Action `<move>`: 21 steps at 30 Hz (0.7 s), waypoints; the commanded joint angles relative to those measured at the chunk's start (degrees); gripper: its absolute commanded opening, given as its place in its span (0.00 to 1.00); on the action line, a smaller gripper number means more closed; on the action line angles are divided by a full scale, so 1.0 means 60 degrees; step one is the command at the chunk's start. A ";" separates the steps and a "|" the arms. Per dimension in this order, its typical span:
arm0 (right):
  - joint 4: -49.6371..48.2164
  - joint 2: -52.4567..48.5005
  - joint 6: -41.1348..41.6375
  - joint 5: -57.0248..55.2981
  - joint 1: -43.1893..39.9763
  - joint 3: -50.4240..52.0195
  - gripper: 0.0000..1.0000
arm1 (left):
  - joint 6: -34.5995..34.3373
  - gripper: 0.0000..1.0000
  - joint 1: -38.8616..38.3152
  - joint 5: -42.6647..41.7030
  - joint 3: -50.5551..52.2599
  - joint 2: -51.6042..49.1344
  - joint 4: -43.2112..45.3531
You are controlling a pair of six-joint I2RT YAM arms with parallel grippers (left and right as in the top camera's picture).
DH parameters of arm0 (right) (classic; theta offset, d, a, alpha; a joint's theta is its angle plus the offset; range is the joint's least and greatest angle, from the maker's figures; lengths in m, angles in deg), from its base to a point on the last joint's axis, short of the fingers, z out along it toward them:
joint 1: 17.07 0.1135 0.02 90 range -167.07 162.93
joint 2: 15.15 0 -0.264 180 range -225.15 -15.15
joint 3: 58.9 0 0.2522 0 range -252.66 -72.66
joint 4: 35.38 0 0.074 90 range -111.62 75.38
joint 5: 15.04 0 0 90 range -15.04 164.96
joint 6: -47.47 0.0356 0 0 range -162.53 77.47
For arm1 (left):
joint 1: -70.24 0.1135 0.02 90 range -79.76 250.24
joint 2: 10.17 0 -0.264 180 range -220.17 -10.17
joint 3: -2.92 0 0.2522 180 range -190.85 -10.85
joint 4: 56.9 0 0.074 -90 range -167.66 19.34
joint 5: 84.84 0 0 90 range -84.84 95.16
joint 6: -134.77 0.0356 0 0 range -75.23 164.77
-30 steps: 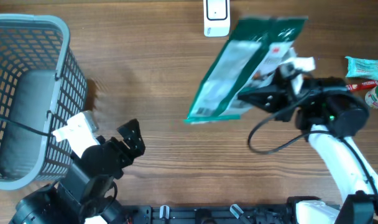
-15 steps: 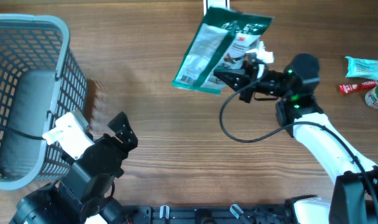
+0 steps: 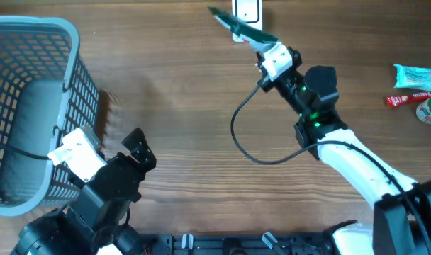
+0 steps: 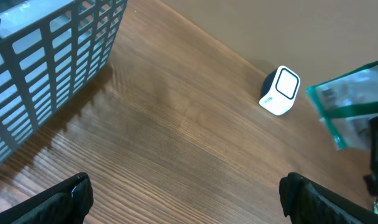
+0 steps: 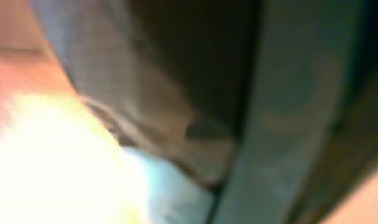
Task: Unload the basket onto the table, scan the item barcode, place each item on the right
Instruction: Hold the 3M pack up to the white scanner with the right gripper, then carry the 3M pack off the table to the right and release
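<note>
Moved: green packet (image 3: 238,25), a second ago flat-on to the overhead camera above mid-table, now turned edge-on and carried to the far edge; the right arm has stretched forward and leftward with it, the left arm has barely shifted
Left gripper (image 3: 141,150): nearest the base, jaws spread wide, nothing between them, idle just beside the basket
Basket (image 3: 31,106): grey mesh, on the near-left of the table (image 3: 187,142)
Right gripper (image 3: 266,48): clenched on the packet's lower end, wrist tipped toward the far edge
Right wrist view: blurred close-up of packet film and a bright glow; no detail readable
Packet position: lifted off the table, just over and in front of the scanner (image 3: 247,10); from the left wrist view its printed corner hangs just beside the scanner's window
Scanner: small white block with a dark face, far edge, centre
Bystanders: small teal pack (image 3: 416,76) far right, well apart from the action
Meaning for task: presentation step under way; the tilt probably aims the barcode at the window
Barcode: too blurred to confirm that it faces the window
Risk: limp film may sag and angle the code away
</note>
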 commanded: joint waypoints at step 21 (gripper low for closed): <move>-0.1096 -0.6499 -0.3515 -0.4007 0.0652 -0.5133 0.05 | -0.0124 1.00 -0.0069 0.0299 0.0000 -0.0047 -0.0007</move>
